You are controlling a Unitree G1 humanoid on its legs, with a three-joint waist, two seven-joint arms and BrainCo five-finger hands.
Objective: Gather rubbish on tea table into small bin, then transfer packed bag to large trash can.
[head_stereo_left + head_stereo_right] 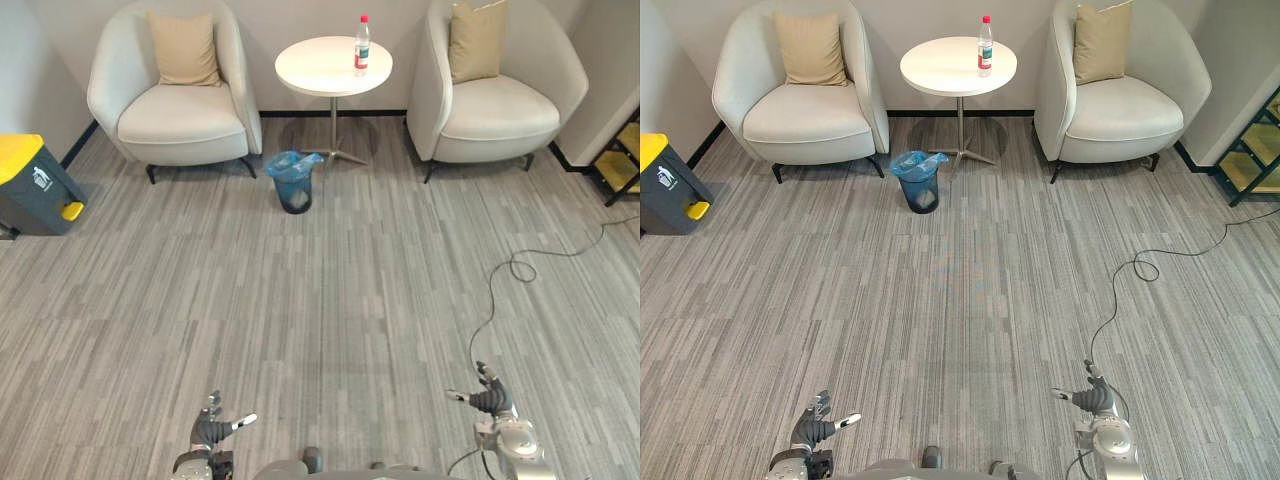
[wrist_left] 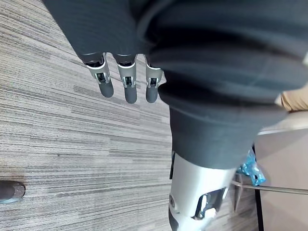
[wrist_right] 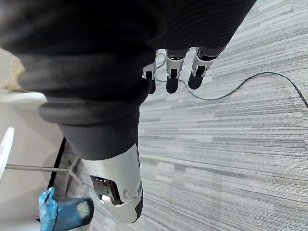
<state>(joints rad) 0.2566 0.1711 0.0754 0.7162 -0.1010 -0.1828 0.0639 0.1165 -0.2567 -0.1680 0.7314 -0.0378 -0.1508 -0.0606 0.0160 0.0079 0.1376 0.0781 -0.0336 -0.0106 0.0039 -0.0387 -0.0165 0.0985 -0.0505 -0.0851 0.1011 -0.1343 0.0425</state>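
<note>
A clear plastic bottle with a red cap stands upright on the round white tea table at the far side of the room. In front of the table sits the small bin lined with a blue bag, with something pale inside. The large grey trash can with a yellow lid stands at the far left by the wall. My left hand hangs low at the near left, fingers straight and empty. My right hand hangs at the near right, also open and holding nothing. Both hands are far from the table.
Two pale armchairs with tan cushions flank the table. A yellow and black shelf stands at the right edge. Wide grey striped carpet lies between me and the table.
</note>
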